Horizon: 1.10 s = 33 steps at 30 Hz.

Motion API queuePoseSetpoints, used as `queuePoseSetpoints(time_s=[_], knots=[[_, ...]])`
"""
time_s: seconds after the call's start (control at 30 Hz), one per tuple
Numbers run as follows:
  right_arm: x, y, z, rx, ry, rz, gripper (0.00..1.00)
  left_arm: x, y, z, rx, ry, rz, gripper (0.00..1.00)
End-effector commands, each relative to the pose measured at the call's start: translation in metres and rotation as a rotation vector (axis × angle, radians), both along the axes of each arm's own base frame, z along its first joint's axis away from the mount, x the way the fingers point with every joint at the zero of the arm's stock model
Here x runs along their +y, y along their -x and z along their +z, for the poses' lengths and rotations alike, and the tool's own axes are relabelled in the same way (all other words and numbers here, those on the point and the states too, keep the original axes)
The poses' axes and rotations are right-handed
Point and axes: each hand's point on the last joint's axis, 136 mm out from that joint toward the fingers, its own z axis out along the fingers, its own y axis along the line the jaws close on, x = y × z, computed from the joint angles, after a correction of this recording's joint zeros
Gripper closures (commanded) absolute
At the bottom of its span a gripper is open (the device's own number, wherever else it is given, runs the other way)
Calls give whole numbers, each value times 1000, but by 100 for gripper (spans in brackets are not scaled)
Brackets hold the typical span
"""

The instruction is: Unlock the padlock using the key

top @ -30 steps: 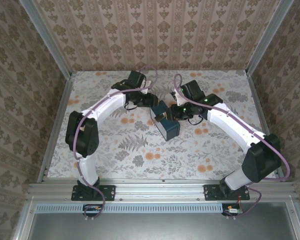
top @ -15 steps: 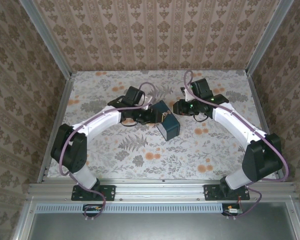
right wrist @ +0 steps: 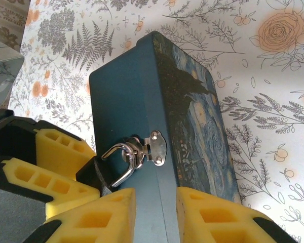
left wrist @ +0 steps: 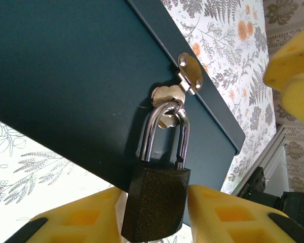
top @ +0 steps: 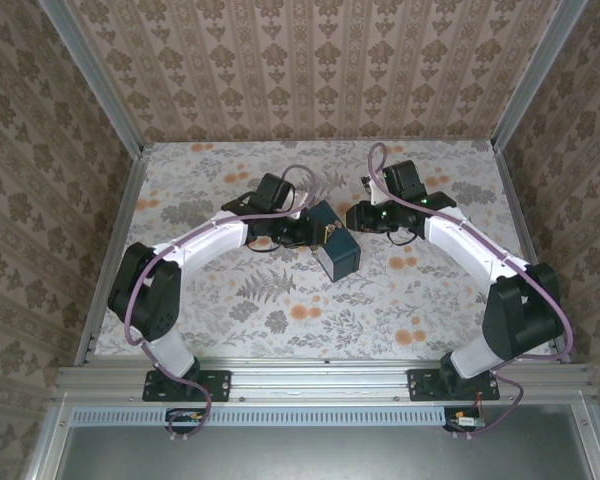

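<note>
Between the left hand's [left wrist: 154, 223] pads [left wrist: 81, 220], the padlock's [left wrist: 157, 200] base looks cropped.

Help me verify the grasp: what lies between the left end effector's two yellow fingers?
The padlock hangs there from the hasp of the blue box, both yellow fingers close against its sides; the left wrist view shows it.
</note>
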Motion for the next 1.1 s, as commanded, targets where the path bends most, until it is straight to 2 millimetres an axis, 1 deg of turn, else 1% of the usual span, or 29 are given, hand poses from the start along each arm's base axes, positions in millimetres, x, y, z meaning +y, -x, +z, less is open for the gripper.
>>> queuePoseSetpoints(time_s=[0.0,0.1,0.2,0.3,0.4,0.53,0.77,0.87,1.07], knots=[[4,-2,-7,1,-13,23,71,-5,1,18,-30,34,-16,68],[5,-4,-9,7,-18,21,72,-5,4,22,-37,35,-20,72],[6,-4,-11,15,-23,18,72,-6,6,29,-59,20,-36,74],[7,-3,-16,25,-17,18,72,-8,9,35,-79,13,-58,74],[7,-2,-19,30,-16,16,72,-10,12,35,-85,-1,-72,75],[5,0,-23,38,-10,11,72,-11,16,39,-104,-26,-84,73],[4,3,-30,54,-6,8,72,-18,16,35,-103,-34,-90,73],[4,4,-33,61,-4,4,72,-20,17,37,-124,-78,-99,73],[4,2,-38,79,-22,-26,74,-22,18,34,-145,-143,-96,72]])
